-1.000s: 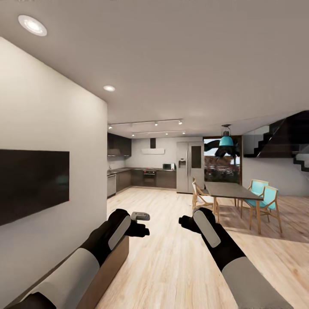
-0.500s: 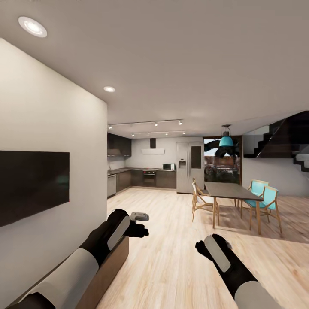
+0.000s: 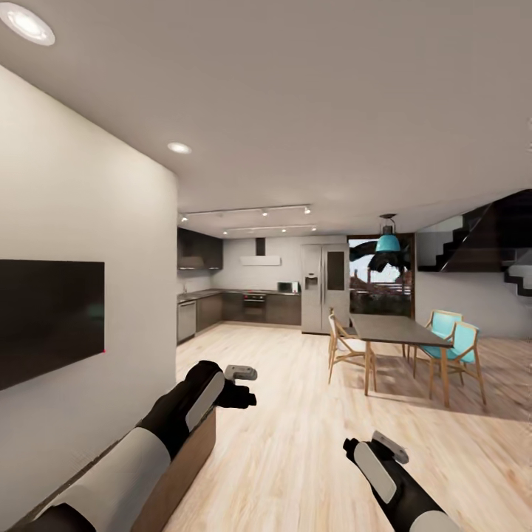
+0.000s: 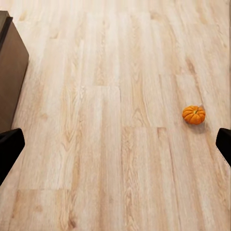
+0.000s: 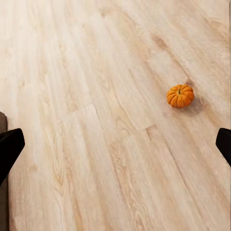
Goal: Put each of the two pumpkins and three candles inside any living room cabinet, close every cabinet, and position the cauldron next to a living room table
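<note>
A small orange pumpkin [image 4: 193, 114] lies on the light wood floor in the left wrist view, well beyond the fingertips [image 4: 9, 150]. The right wrist view also has a pumpkin [image 5: 180, 96] on bare floor, far from its fingertips [image 5: 224, 143]; I cannot tell whether it is the same one. My left gripper [image 3: 244, 395] is held out over the floor beside the dark-brown cabinet [image 3: 181, 462], open and empty. My right gripper [image 3: 355, 448] hangs low at the lower right, also open and empty. The cabinet's corner [image 4: 12, 67] stands beside the floor. Candles, cauldron and table are out of view.
A black TV [image 3: 48, 318] hangs on the white wall to my left. Ahead lies open wood floor [image 3: 295, 414] leading to a kitchen with a steel fridge [image 3: 325, 288]. A dark-topped dining table [image 3: 395, 329] with wooden and teal chairs [image 3: 454, 343] stands right, with stairs [image 3: 488, 244] behind.
My right arm has dropped from chest height down toward the floor at the lower right. The head view has shifted slightly, and the left arm has held its pose.
</note>
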Tool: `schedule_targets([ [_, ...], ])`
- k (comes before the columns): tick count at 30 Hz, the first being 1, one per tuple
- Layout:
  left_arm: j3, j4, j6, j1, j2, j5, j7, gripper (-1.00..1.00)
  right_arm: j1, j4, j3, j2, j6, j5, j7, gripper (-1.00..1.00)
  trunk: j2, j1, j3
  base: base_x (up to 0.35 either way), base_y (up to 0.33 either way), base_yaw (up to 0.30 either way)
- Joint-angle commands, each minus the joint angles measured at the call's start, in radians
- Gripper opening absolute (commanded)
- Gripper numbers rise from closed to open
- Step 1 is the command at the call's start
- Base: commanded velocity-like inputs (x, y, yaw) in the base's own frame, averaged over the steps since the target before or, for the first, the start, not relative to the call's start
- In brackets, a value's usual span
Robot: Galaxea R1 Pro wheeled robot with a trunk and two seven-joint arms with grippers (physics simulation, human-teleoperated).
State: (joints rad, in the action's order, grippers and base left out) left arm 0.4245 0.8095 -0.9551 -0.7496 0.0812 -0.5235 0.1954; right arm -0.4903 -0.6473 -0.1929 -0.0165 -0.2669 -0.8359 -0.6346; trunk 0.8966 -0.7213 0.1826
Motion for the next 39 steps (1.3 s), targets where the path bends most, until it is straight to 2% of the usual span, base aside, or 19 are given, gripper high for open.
schedule_targets([
  [1, 0.002, 0.001, -0.002, 0.0, 0.0, -0.01, 0.01, 1.0, 0.002, 0.005, -0.006, -0.004, 0.001, -0.003, -0.002, 1.0, 0.0, -0.001, 0.0, 0.266, -0.193, -0.16],
  [12, 0.003, 0.001, -0.002, 0.0, 0.001, -0.011, 0.01, 1.0, 0.019, 0.022, -0.005, -0.012, 0.01, 0.0, 0.053, 1.0, 0.0, -0.001, 0.0, 0.142, -0.256, -0.24],
  [25, 0.004, 0.015, -0.006, 0.001, -0.002, -0.016, 0.003, 1.0, 0.029, 0.023, 0.0, -0.016, 0.011, -0.002, 0.059, 1.0, 0.0, -0.001, -0.001, 0.004, -0.04, -0.276],
  [32, 0.004, 0.01, -0.008, 0.001, -0.002, -0.016, 0.003, 1.0, 0.033, 0.023, 0.001, -0.034, 0.011, -0.011, 0.062, 1.0, -0.049, 0.026, 0.017, 0.0, -0.001, -0.273],
  [39, 0.004, 0.008, -0.008, 0.001, -0.001, -0.016, 0.004, 1.0, 0.033, 0.064, 0.004, -0.049, 0.011, -0.011, 0.164, 1.0, -0.091, 0.049, 0.03, 0.0, 0.0, -0.247],
])
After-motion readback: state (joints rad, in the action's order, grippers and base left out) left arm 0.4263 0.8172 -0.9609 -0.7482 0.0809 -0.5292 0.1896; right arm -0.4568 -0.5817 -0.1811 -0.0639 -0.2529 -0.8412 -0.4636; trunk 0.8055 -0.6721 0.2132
